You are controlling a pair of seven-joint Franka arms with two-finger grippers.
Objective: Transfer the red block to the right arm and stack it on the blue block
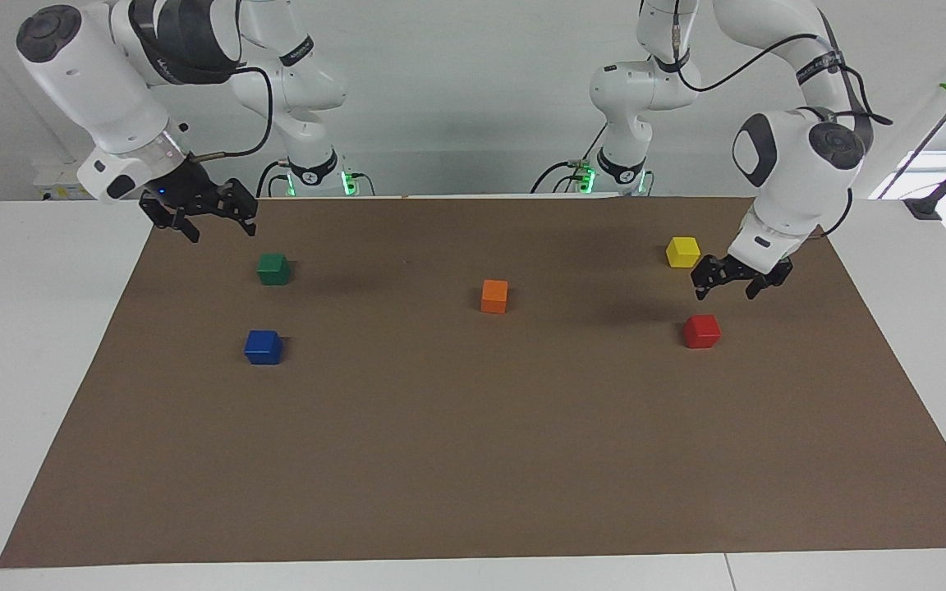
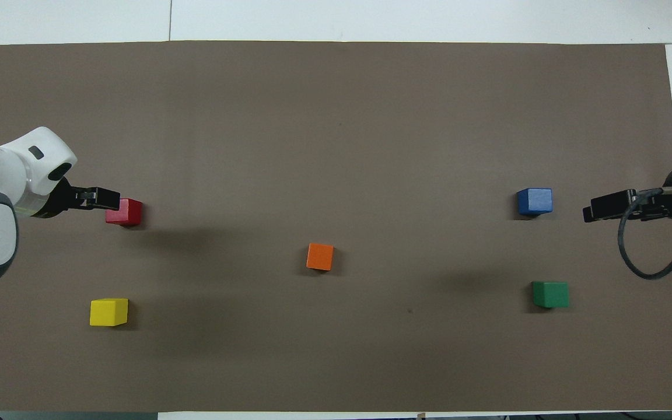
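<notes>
The red block [image 1: 701,331] sits on the brown mat toward the left arm's end; it also shows in the overhead view [image 2: 126,212]. My left gripper [image 1: 729,285] is open and empty, raised well above the mat over the red block's edge, apart from it; in the overhead view the left gripper [image 2: 108,199] overlaps that edge. The blue block [image 1: 263,346] sits toward the right arm's end, also in the overhead view [image 2: 534,201]. My right gripper [image 1: 214,223], with a blue light, is open and empty, raised over the mat's edge at its own end, and shows overhead too [image 2: 595,210].
A green block [image 1: 273,268] sits nearer to the robots than the blue block. An orange block [image 1: 494,295] is at the mat's middle. A yellow block [image 1: 683,251] sits nearer to the robots than the red block, beside the left gripper. The mat [image 1: 473,460] covers the white table.
</notes>
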